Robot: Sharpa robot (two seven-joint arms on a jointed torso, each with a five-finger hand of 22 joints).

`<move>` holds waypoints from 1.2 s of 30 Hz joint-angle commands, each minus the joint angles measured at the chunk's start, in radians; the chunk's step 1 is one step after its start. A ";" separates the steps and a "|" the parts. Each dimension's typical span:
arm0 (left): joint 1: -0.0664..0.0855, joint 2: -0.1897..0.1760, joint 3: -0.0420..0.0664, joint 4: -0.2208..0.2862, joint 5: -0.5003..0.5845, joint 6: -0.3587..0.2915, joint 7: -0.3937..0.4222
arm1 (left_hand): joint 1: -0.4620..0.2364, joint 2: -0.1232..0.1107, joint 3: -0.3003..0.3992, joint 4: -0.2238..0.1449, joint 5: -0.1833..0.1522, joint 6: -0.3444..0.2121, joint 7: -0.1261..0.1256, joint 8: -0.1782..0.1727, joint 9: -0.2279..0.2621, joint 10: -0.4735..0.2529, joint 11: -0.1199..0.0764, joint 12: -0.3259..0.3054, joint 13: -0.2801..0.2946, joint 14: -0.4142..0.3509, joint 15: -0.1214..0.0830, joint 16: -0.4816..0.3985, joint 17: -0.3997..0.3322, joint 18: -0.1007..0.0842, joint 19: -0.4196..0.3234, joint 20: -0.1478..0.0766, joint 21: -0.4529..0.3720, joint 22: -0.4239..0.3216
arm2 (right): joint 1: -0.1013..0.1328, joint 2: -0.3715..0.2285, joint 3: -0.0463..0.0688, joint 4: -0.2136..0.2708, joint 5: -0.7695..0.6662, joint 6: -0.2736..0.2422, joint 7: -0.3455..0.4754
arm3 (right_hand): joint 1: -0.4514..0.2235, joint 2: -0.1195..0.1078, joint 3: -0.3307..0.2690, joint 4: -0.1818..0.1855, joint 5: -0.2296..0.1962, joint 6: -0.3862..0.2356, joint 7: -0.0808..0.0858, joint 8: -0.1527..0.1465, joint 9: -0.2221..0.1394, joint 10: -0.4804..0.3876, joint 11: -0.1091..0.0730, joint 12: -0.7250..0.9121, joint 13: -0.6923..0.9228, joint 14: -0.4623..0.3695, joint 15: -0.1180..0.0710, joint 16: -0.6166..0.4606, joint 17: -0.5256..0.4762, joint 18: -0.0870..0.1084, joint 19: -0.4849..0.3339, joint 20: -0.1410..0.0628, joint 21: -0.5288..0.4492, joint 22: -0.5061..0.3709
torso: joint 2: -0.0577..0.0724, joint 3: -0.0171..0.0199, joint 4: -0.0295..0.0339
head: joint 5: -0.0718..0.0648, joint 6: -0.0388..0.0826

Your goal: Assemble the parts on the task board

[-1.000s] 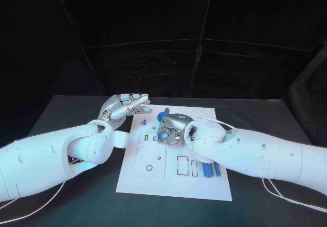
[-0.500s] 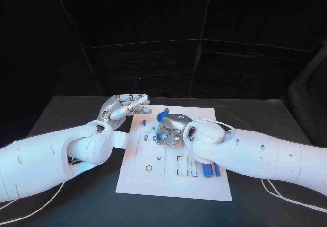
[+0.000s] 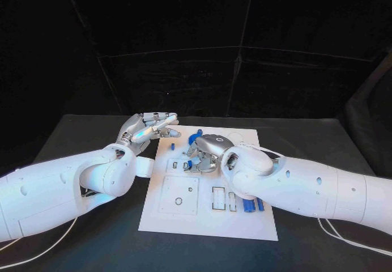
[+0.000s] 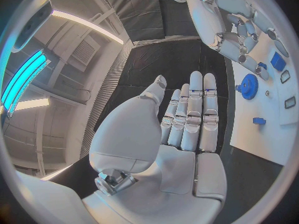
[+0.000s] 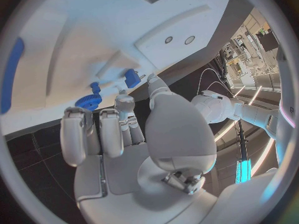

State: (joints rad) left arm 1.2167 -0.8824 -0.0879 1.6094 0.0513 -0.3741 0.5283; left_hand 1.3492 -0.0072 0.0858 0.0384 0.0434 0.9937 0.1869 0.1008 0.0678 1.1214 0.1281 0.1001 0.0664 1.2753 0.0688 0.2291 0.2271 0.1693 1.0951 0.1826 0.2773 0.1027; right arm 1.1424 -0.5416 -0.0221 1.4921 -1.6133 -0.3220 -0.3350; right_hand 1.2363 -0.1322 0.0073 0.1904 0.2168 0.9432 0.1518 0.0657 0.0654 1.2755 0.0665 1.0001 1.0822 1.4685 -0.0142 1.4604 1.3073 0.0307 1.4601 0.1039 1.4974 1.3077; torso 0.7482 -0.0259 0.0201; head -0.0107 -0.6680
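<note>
Your left hand (image 3: pixel 149 127) is open and empty, fingers straight and side by side, hovering over the black table (image 3: pixel 81 141) just off the task board (image 3: pixel 204 221)'s far left corner; left wrist view confirms a flat palm (image 4: pixel 187 129) with nothing in it. Your right hand (image 3: pixel 204 153) is over the upper middle of the board, fingers curled down. In the right wrist view (image 5: pixel 118 129) its fingertips sit at a small blue part (image 5: pixel 131 77), but you can't tell from these views whether it's actually pinched or just touched. A blue gear (image 5: pixel 88 102) lies on the board just beside those fingertips; the same gear (image 4: pixel 249 86) lies ahead of your left fingertips, between both hands. A small blue peg (image 3: pixel 172 146) stands on the board just below your left hand. Two blue bars (image 3: pixel 251 204) lie side by side near the board's near edge, tucked under your right forearm (image 3: pixel 310 187).
</note>
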 commanded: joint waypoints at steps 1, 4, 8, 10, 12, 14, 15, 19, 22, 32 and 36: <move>0.002 0.000 0.001 -0.004 -0.012 0.000 -0.021 | -0.007 0.010 -0.002 -0.007 0.006 0.015 -0.002 -0.003 0.000 0.021 -0.006 -0.006 0.001 0.051 -0.015 0.025 0.020 0.016 0.046 -0.017 0.027 0.012 | 0.001 -0.022 0.001 0.033 -0.026 -0.146 0.032 | 0.026 -0.005 -0.034 0.020 0.003 -0.009 0.003 0.006 0.001 0.004 0.001 0.009 0.002 0.061 0.009 0.004 0.061 0.004 0.005 0.002 0.004 0.124 | -0.002 -0.0007 -0.0011 | -0.001 0.002; 0.002 -0.003 0.001 -0.011 -0.055 -0.011 -0.066 | -0.024 0.011 -0.008 -0.001 0.010 0.044 -0.018 0.004 0.004 0.104 -0.033 0.022 0.013 0.161 -0.047 0.090 0.068 0.018 0.121 -0.047 0.077 0.035 | 0.001 -0.063 0.001 0.073 0.008 -0.194 0.105 | 0.042 -0.001 -0.051 0.037 0.002 -0.007 0.002 0.008 0.002 0.009 0.001 0.021 0.008 0.061 0.009 0.003 0.060 0.003 0.006 0.002 0.005 0.125 | -0.004 0.0001 -0.0020 | -0.001 0.005; 0.005 -0.006 0.001 -0.030 -0.155 0.021 -0.193 | -0.060 0.001 -0.026 0.019 0.007 0.080 -0.051 0.011 0.008 0.202 -0.072 0.056 0.035 0.240 -0.086 0.265 0.205 0.015 0.218 -0.089 0.156 0.075 | 0.011 -0.139 0.003 0.114 0.185 -0.197 0.270 | 0.088 0.034 -0.042 0.029 0.026 0.000 0.000 0.012 0.003 0.003 -0.002 0.018 0.002 0.050 0.006 -0.021 0.021 0.014 -0.028 0.001 -0.018 0.081 | -0.014 0.0017 -0.0040 | 0.001 -0.002; 0.013 -0.006 0.001 -0.043 -0.218 0.071 -0.278 | -0.088 0.003 -0.038 0.037 0.007 0.086 -0.054 0.011 0.009 0.220 -0.074 0.064 0.044 0.246 -0.090 0.423 0.357 0.012 0.230 -0.096 0.175 0.087 | 0.024 -0.175 0.005 0.125 0.297 -0.168 0.315 | 0.104 0.042 -0.041 0.021 0.033 0.004 -0.002 0.014 0.003 -0.016 -0.004 -0.012 -0.024 0.045 0.004 -0.035 -0.001 0.019 -0.043 0.000 -0.029 0.061 | -0.017 0.0022 -0.0049 | 0.003 -0.001; 0.027 -0.004 0.001 -0.057 -0.310 0.142 -0.381 | -0.113 0.004 -0.056 0.051 0.013 0.079 -0.064 0.007 0.010 0.242 -0.078 0.095 0.078 0.237 -0.095 0.625 0.548 0.007 0.240 -0.104 0.221 0.117 | 0.047 -0.216 0.007 0.130 0.435 -0.132 0.354 | 0.120 0.049 -0.043 0.012 0.039 -0.003 -0.001 0.011 0.002 -0.050 -0.004 -0.071 -0.075 0.034 0.004 -0.060 -0.038 0.025 -0.060 -0.002 -0.043 0.038 | -0.023 0.0029 -0.0060 | 0.006 -0.006; 0.042 0.000 0.001 -0.072 -0.429 0.221 -0.493 | -0.124 0.001 -0.068 0.056 0.006 0.074 -0.056 0.009 0.012 0.238 -0.076 0.118 0.102 0.233 -0.096 0.768 0.701 0.006 0.230 -0.107 0.245 0.135 | 0.067 -0.262 0.008 0.134 0.565 -0.097 0.386 | 0.127 0.053 -0.045 0.007 0.040 -0.010 0.001 0.007 0.001 -0.055 -0.003 -0.083 -0.087 0.032 0.004 -0.068 -0.047 0.027 -0.066 -0.002 -0.049 0.029 | -0.028 0.0031 -0.0090 | 0.008 -0.010; 0.051 0.004 0.002 -0.080 -0.486 0.252 -0.546 | -0.147 0.002 -0.084 0.072 0.004 0.080 -0.062 0.020 0.017 0.248 -0.085 0.151 0.128 0.241 -0.100 0.868 0.804 0.007 0.236 -0.111 0.271 0.153 | 0.075 -0.282 0.009 0.135 0.612 -0.085 0.399 | 0.129 0.055 -0.046 0.006 0.042 -0.012 0.001 0.006 0.001 -0.056 -0.002 -0.086 -0.090 0.031 0.004 -0.071 -0.051 0.027 -0.068 -0.002 -0.051 0.025 | -0.033 0.0030 -0.0105 | 0.010 -0.014; 0.081 0.030 0.001 -0.111 -0.656 0.344 -0.722 | -0.210 0.023 -0.149 0.142 0.014 0.085 -0.081 0.080 0.044 0.217 -0.103 0.333 0.277 0.249 -0.110 1.127 1.077 -0.012 0.265 -0.130 0.505 0.386 | 0.094 -0.341 0.009 0.131 0.712 -0.065 0.422 | 0.133 0.060 -0.048 0.002 0.049 -0.013 0.001 0.006 0.001 -0.054 -0.003 -0.087 -0.092 0.031 0.004 -0.075 -0.054 0.028 -0.069 -0.002 -0.053 0.023 | -0.042 0.0055 -0.0156 | 0.015 -0.020; 0.102 0.060 0.001 -0.137 -0.758 0.398 -0.833 | -0.208 0.039 -0.213 0.186 0.007 0.082 -0.095 0.164 0.087 0.135 -0.112 0.549 0.457 0.268 -0.118 1.266 1.243 -0.048 0.287 -0.137 0.773 0.700 | 0.100 -0.367 0.010 0.129 0.746 -0.060 0.426 | 0.133 0.061 -0.050 0.002 0.053 -0.012 0.001 0.007 0.002 -0.053 -0.003 -0.087 -0.093 0.032 0.004 -0.075 -0.055 0.028 -0.069 -0.003 -0.054 0.023 | -0.048 0.0100 -0.0190 | 0.020 -0.026; 0.151 0.207 -0.038 -0.246 -0.940 0.485 -1.053 | -0.223 0.060 -0.312 0.249 0.004 0.060 -0.122 0.308 0.188 0.155 -0.138 0.926 0.832 0.295 -0.143 1.342 1.344 -0.098 0.361 -0.151 1.049 1.069 | 0.106 -0.387 0.009 0.116 0.757 -0.059 0.411 | 0.132 0.066 -0.058 0.002 0.069 -0.010 0.000 0.009 0.002 -0.050 -0.004 -0.089 -0.099 0.032 0.003 -0.082 -0.061 0.029 -0.071 -0.003 -0.058 0.018 | -0.059 0.0171 -0.0193 | 0.027 -0.036; 0.158 0.254 -0.050 -0.281 -0.954 0.489 -1.084 | -0.223 0.068 -0.330 0.248 0.004 0.048 -0.125 0.336 0.212 0.164 -0.141 0.967 0.875 0.295 -0.146 1.342 1.344 -0.109 0.380 -0.153 1.093 1.136 | 0.106 -0.383 0.009 0.110 0.741 -0.059 0.402 | 0.132 0.067 -0.060 0.002 0.073 -0.010 0.000 0.009 0.002 -0.048 -0.004 -0.088 -0.098 0.032 0.003 -0.082 -0.061 0.028 -0.070 -0.003 -0.058 0.019 | -0.057 0.0179 -0.0203 | 0.034 -0.038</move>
State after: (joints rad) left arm 1.3721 -0.6344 -0.1379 1.3375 -0.8312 0.0689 -0.4671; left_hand 1.1269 0.0546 -0.2419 0.2868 0.0502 1.0462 0.0618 0.4349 0.2782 1.2801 -0.0132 1.0634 0.9381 1.4671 -0.0699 1.5676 1.3080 0.0761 1.4611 0.0300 1.3659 1.2324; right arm 1.2466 -0.9265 -0.0131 1.6020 -0.8846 -0.3927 0.0610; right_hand 1.3633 -0.0683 -0.0472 0.1923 0.2873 0.9363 0.1523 0.0773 0.0669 1.2253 0.0625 0.9163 0.9850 1.4649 -0.0106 1.3822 1.2476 0.0465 1.3973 0.0980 1.4431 1.3077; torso 0.6915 -0.0091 0.0004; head 0.0198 -0.7051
